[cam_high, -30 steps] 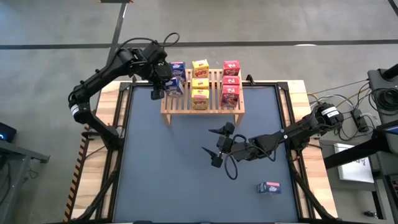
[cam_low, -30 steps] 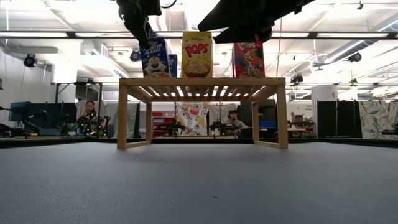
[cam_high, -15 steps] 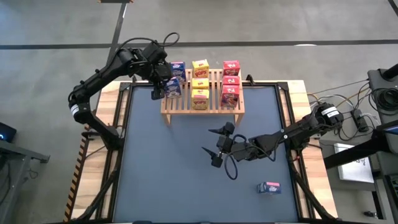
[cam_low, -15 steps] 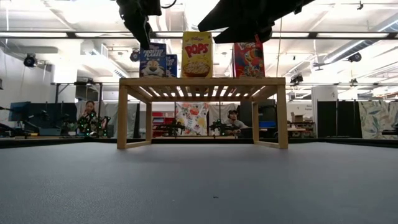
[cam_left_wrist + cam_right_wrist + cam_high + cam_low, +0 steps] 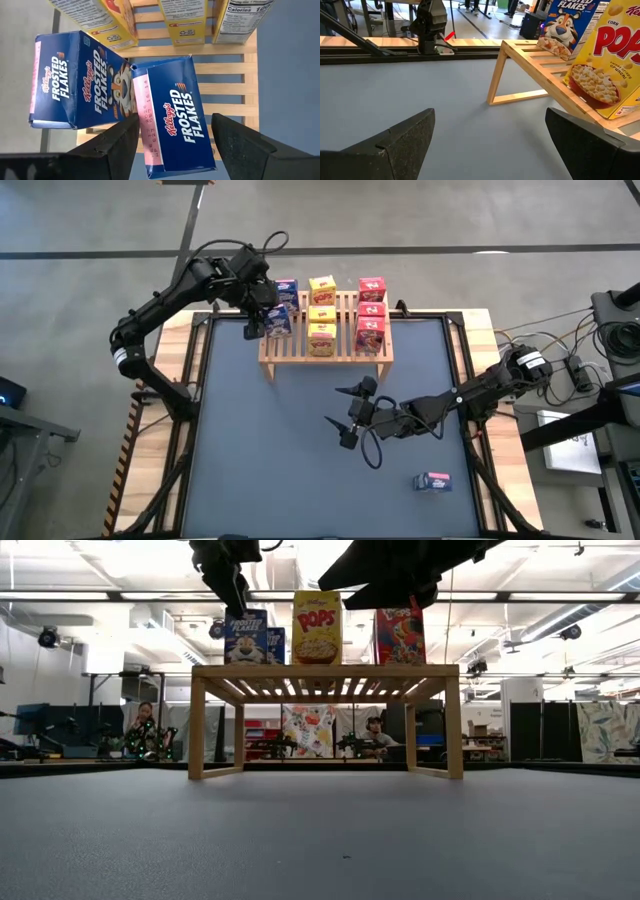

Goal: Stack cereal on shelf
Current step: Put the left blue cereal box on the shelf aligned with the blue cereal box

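The wooden shelf point(image 5: 325, 354) carries a row of three red cereal boxes point(image 5: 371, 311), a row of three yellow ones point(image 5: 321, 312) and two blue ones. The nearer blue box point(image 5: 172, 120) stands upright on the slats, in front of the other blue box point(image 5: 75, 80). My left gripper point(image 5: 175, 142) hangs open just above it, one finger at each side of the box top; in the low view my left gripper point(image 5: 236, 595) ends at about the box's top edge. My right gripper point(image 5: 341, 418) hovers open over the mat in front of the shelf, with nothing between its fingers.
A third blue box point(image 5: 433, 481) lies on the mat near the table's near right corner. The shelf point(image 5: 530, 60) stands along the far edge. Bare dark mat point(image 5: 260, 450) spreads between shelf and near edge. People sit in the room behind the table point(image 5: 140, 720).
My left gripper has stayed above the shelf's left end. The nearer blue box, which hung a little higher and tilted under the fingers, has sunk onto the slats and now stands upright.
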